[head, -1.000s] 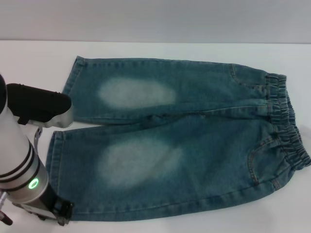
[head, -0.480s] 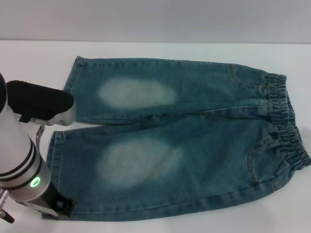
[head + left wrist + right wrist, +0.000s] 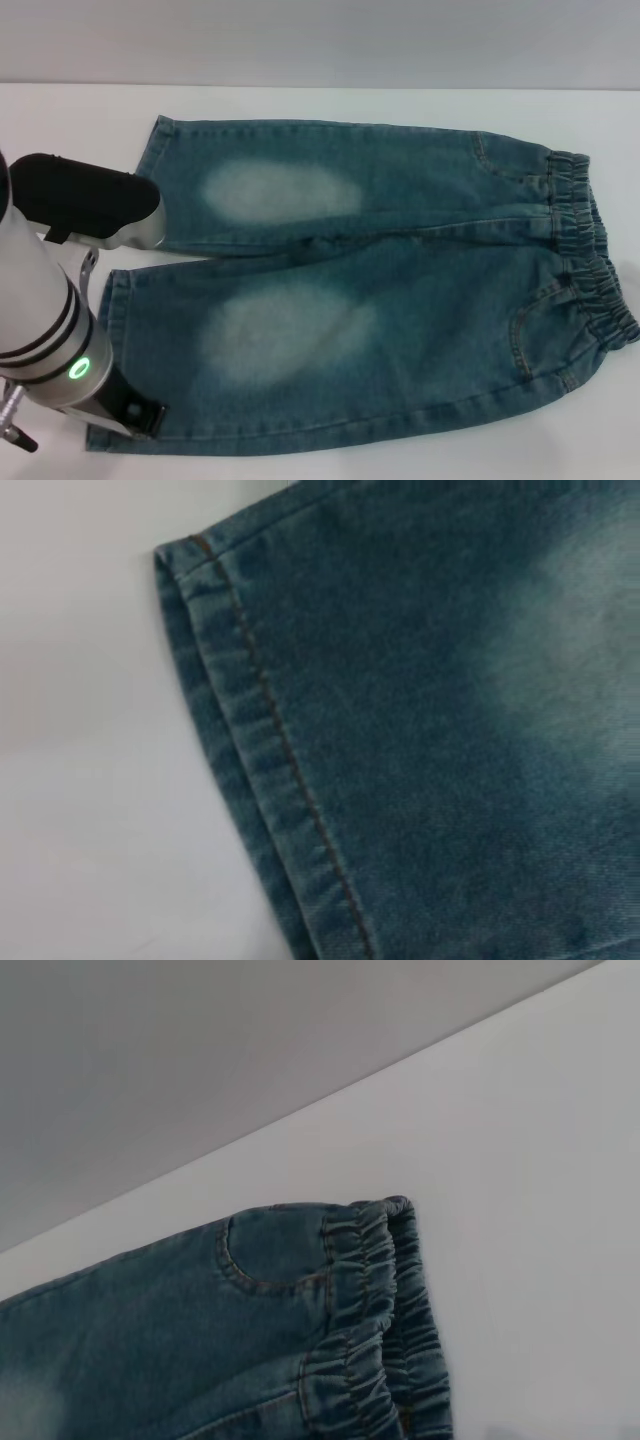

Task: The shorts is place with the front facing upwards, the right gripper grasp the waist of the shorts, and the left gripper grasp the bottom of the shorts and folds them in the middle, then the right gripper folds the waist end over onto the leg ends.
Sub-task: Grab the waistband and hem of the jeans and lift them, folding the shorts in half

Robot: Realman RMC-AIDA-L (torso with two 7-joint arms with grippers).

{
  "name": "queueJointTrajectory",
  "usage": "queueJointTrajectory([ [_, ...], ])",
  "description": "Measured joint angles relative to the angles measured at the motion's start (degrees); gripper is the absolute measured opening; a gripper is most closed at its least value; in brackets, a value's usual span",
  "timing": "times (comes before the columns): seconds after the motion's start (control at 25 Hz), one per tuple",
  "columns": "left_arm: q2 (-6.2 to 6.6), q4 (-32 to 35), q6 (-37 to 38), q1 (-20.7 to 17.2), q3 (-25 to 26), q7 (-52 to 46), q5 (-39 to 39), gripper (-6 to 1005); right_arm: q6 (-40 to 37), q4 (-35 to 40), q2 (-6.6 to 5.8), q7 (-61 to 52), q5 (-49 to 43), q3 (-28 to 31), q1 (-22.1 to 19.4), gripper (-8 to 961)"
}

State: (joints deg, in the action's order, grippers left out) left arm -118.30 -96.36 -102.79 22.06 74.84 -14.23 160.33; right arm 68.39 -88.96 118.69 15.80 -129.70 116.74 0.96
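You have the shorts [image 3: 380,290] lying flat and face-up on the white table [image 3: 330,100], spread full length. Waist [image 3: 590,250] sits toward your right side, its puckered elastic band bunched in ridges; leg ends [image 3: 125,300] lie toward your left. Both legs run side by side, each showing a pale faded oval patch. A stitched pocket curve is visible on the near leg close to the waist.

Your left hand [image 3: 130,410] is down at the near-left corner of the shorts, over the hem of the near leg. The white arm with black rings and green ring light [image 3: 77,369] covers that corner, and only a black part of the hand shows past it, against the denim. Its fingers are shut; whether they are holding cloth: cannot tell from these views.

Left wrist view: close on the hem [image 3: 250,750], narrow folded edge with a brown stitch line, lying flat on the table, corner showing, no fingers in shot.

Right wrist view: looks on the waist end [image 3: 385,1310] and a pocket seam; your right hand itself does not appear in any view.
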Motion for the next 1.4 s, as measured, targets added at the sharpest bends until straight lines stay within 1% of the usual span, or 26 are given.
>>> queueJointTrajectory([
  [0.2,0.0,-0.89,-0.11,-0.35,0.95,-0.25,-0.7,7,0.0,0.43,-0.04,0.09,0.04,0.07,0.0,769],
  [0.32,0.05,-3.3,-0.38,-0.94,1.34,-0.76,-0.6,9,0.0,0.61,-0.11,0.24,0.06,0.07,0.01,769],
  [0.4,0.05,-4.29,-0.18,-1.28,0.74,-1.24,0.6,11,-0.01,0.68,-0.14,0.36,0.07,0.08,0.01,768],
  [0.48,0.03,-3.99,0.2,-1.36,0.36,-1.63,1.61,12,-0.01,0.74,-0.13,0.46,0.07,0.09,0.03,768],
  [0.64,0.06,-1.1,0.33,-0.96,0.13,-2.14,2.32,15,-0.01,0.89,-0.07,0.49,0.07,0.21,0.24,768],
  [0.8,0.08,-0.9,0.03,-0.85,-0.13,-2.64,2.46,179,0.04,0.99,-0.04,0.49,0.07,0.65,0.46,768],
  [0.96,0.1,-0.26,-0.09,-0.43,-0.3,-2.96,2.48,393,0.07,1.01,-0.05,0.46,0.07,0.69,0.87,768],
  [1.36,0.09,2.58,0.71,0.05,-0.4,-2.88,2.54,838,0.24,2.12,-0.19,0.47,0.07,0.78,2.02,768],
  [1.4,0.09,2.78,0.78,0.16,-0.4,-2.86,2.54,839,0.26,2.13,-0.21,0.47,0.07,0.85,2.06,768],
])
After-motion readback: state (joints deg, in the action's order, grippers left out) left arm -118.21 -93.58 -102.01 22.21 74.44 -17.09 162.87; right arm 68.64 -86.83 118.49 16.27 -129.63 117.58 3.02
